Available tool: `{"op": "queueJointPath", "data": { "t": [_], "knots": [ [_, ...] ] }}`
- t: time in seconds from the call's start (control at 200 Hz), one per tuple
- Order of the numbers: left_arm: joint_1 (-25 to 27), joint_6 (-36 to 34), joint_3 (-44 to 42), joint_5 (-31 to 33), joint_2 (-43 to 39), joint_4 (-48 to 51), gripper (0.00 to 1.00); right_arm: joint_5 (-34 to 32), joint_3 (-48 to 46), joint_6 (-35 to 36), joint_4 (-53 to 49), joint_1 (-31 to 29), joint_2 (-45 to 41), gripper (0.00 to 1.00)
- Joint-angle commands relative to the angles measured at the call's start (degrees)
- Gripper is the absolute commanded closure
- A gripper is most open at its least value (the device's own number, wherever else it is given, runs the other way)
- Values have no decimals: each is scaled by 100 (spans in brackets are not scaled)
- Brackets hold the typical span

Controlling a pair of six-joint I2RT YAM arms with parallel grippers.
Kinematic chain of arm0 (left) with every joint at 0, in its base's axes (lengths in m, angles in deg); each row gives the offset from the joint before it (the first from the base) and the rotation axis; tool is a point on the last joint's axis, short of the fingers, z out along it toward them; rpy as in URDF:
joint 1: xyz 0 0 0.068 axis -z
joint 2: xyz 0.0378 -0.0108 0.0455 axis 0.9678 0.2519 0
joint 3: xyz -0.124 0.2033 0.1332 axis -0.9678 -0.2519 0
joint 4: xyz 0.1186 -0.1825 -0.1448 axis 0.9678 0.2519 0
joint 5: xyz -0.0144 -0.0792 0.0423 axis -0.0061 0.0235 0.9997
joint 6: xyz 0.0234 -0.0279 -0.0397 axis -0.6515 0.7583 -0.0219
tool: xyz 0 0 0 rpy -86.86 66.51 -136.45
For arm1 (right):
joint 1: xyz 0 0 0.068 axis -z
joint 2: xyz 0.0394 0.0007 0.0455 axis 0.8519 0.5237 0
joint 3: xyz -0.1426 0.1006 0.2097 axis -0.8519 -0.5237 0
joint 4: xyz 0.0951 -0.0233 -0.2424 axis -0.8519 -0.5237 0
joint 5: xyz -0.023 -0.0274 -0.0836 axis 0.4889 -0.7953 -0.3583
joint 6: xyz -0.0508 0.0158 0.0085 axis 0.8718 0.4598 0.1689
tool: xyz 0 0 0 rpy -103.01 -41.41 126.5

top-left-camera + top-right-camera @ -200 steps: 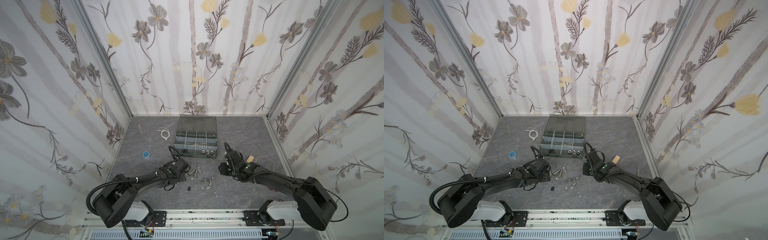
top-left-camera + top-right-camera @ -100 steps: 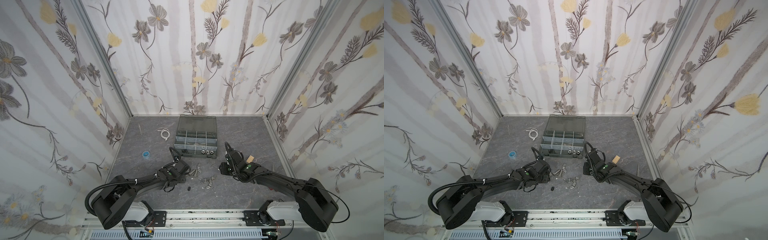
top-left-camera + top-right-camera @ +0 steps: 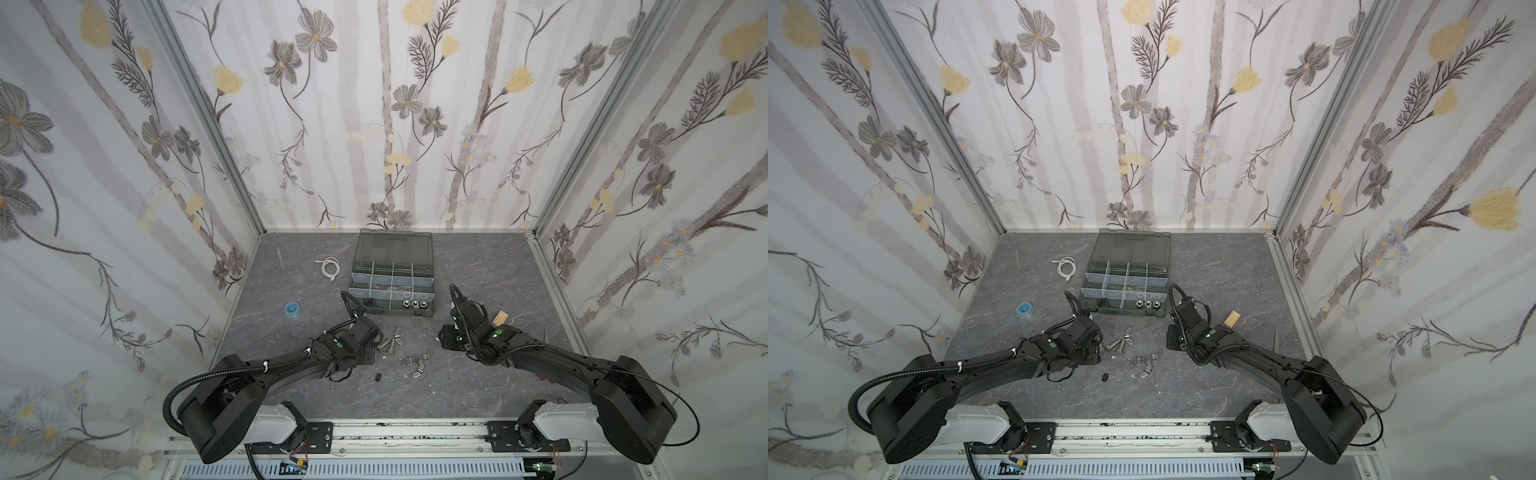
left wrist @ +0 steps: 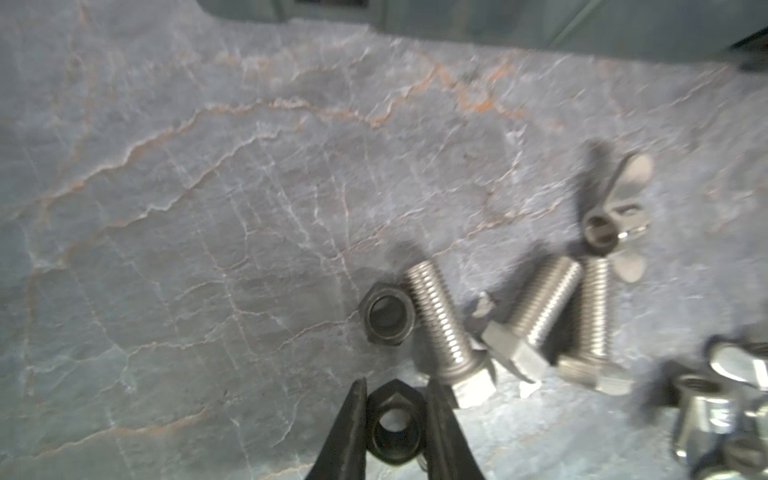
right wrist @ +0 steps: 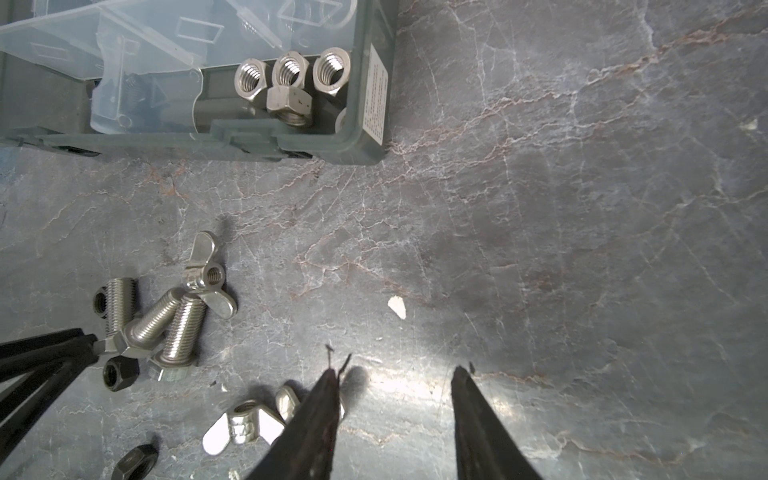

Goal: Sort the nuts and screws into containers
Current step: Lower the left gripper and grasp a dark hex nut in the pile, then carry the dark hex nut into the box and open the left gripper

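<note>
Nut (image 4: 395, 428), black, small, hard and probably slippery, lay near the case (image 5: 353, 139), pinched across its flats by the left gripper (image 4: 397, 382), while the right gripper (image 5: 395, 369) stood spread, empty.

screws (image 4: 440, 332): bare silver metal, threaded, satin sheen. black hex nut (image 4: 397, 428): dark matt metal. wing nuts (image 5: 205, 276) and hex nuts (image 5: 289, 99): bright shiny metal. case (image 5: 357, 141): smooth dark grey plastic; dividers (image 5: 145, 83): pale translucent plastic. tabletop (image 5: 582, 208): grey marbled, slight gloss. block (image 3: 500, 319): bare wood.
</note>
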Motion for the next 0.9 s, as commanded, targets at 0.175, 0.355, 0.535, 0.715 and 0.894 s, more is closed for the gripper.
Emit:
{"op": "queueJointPath", "data": {
  "t": [0.175,0.355,0.535,0.715,0.894],
  "knots": [
    [-428,-236,792,-225,-264,29,78,-176,44,-86,36,16,-144,55],
    [-857,-605,1482,-220,-33,1,78,-177,100,-67,-28,21,-145,55],
    [-1432,-955,2041,-353,520,-82,78,-220,88,-40,-102,22,-270,55],
    [-2037,-1235,2734,-429,1121,-263,78,-273,-49,-77,-44,40,-407,55],
    [-2465,-1436,3425,-761,2001,-322,79,-228,-82,-128,-63,35,-424,55]
  ]
}}
